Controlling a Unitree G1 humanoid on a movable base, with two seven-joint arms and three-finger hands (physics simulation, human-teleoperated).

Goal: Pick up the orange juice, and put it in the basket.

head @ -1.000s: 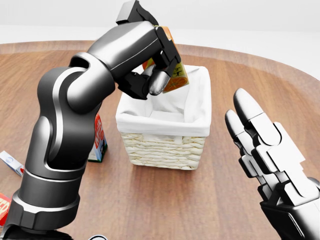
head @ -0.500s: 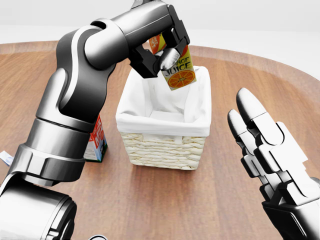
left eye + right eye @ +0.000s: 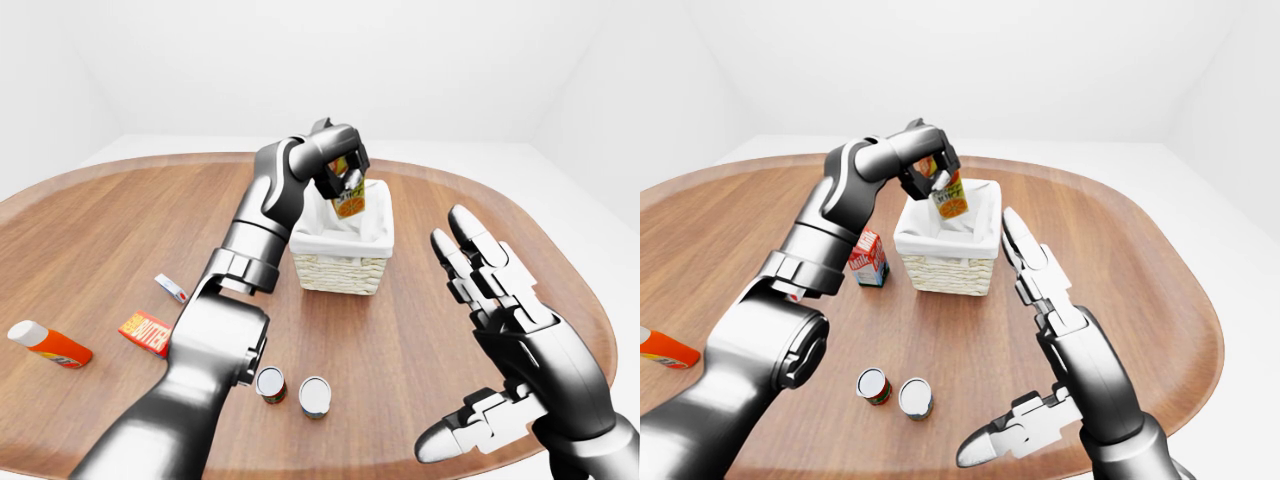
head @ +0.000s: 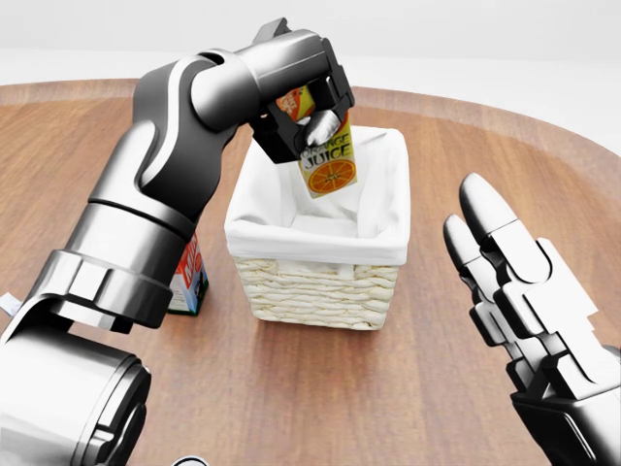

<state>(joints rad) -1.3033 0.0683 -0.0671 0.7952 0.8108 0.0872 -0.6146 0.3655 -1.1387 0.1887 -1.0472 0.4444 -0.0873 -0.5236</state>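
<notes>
Left hand [image 4: 309, 118] pinches the juice carton [image 4: 328, 162] by its top, above the basket [image 4: 320, 277]; carton looks light, stiff, smooth-sided; right hand [image 4: 519, 291] spread, empty.

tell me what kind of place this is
Probably a bare simulated test room, not a real home: plain white walls with no furnishings, one large rounded wooden table, and scattered groceries such as the orange juice carton held over a lined wicker basket, plus cans.
</notes>
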